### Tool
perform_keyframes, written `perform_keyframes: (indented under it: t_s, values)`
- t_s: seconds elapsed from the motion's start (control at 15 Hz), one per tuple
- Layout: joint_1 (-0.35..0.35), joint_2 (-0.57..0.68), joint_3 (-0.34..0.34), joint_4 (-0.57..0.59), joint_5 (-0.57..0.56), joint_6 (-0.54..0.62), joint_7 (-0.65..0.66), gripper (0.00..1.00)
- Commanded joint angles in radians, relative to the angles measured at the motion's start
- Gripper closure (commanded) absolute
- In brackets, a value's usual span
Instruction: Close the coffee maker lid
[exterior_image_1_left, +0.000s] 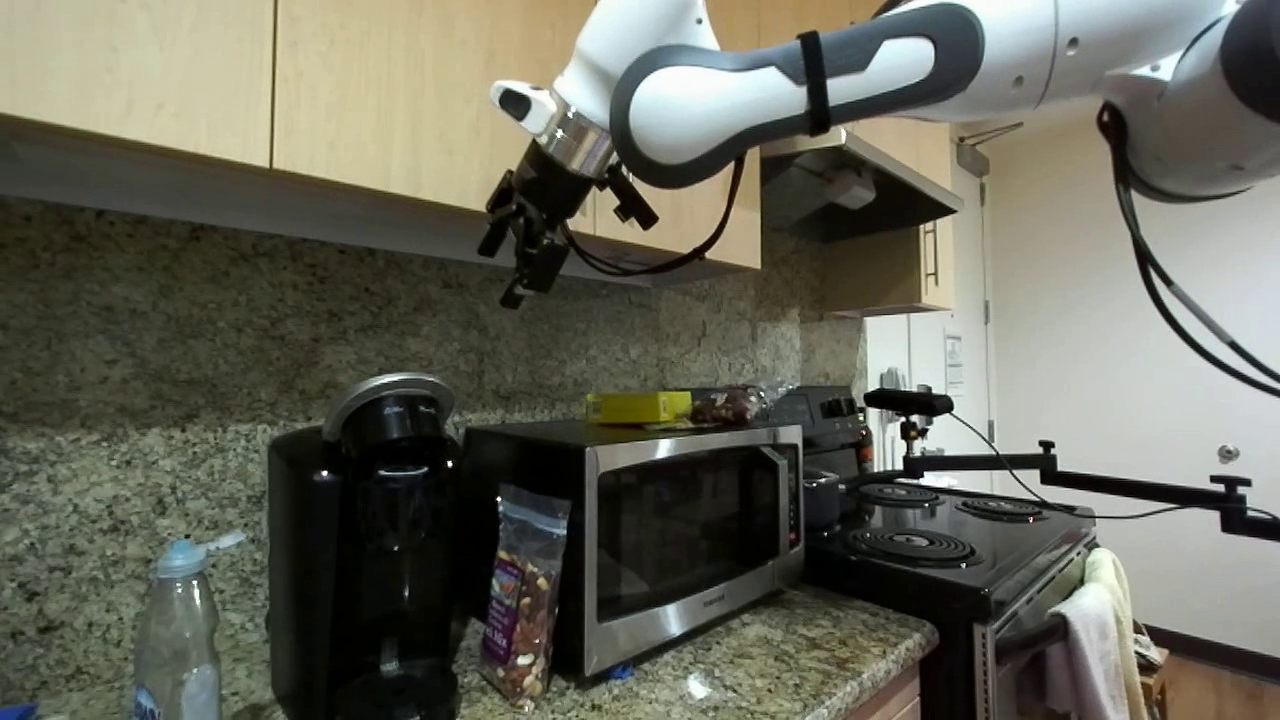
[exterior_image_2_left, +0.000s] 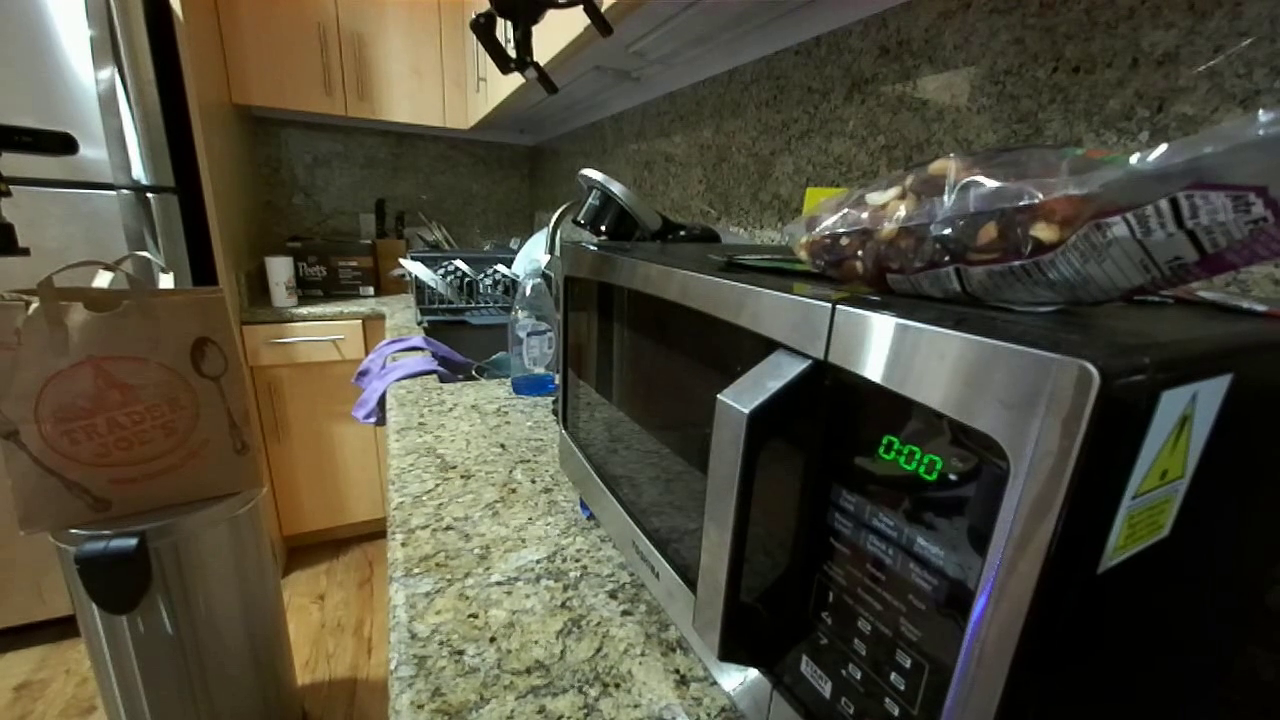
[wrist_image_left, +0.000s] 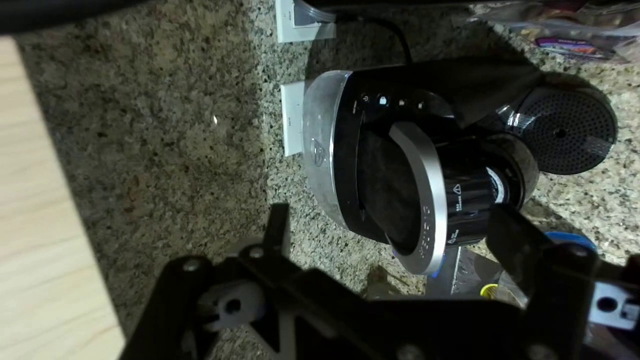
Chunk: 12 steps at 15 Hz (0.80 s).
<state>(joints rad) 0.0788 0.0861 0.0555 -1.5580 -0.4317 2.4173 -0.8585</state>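
The coffee maker (exterior_image_1_left: 310, 560) is standing on the table (exterior_image_1_left: 780, 650) between bottle (exterior_image_1_left: 180, 640) and microwave (exterior_image_1_left: 695, 535), its lid (exterior_image_1_left: 395, 415) sitting raised. The gripper (wrist_image_left: 389, 215) is hovering well above, jaws standing wide apart, holding nothing. The lid is probably weighing little, stiff and slick; pressing down on its silver rim (wrist_image_left: 436, 200) should be working better than pinching. A nut bag (exterior_image_1_left: 525, 600) is standing just beside the microwave; overhead, cabinets (exterior_image_1_left: 400, 100) are likely limiting headroom.
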Motion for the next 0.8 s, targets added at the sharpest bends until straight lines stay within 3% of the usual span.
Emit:
perform_keyframes:
  t_s: [0.0,0.4,0.73]
  values:
    - [-0.016,-0.010,-0.010,-0.019,0.004,0.030,0.049,0.00]
    - [-0.007,0.114,0.014,0.092,0.041,0.099,-0.032,0.00]
    - [0.006,0.213,0.045,0.174,0.043,0.082,-0.057,0.00]
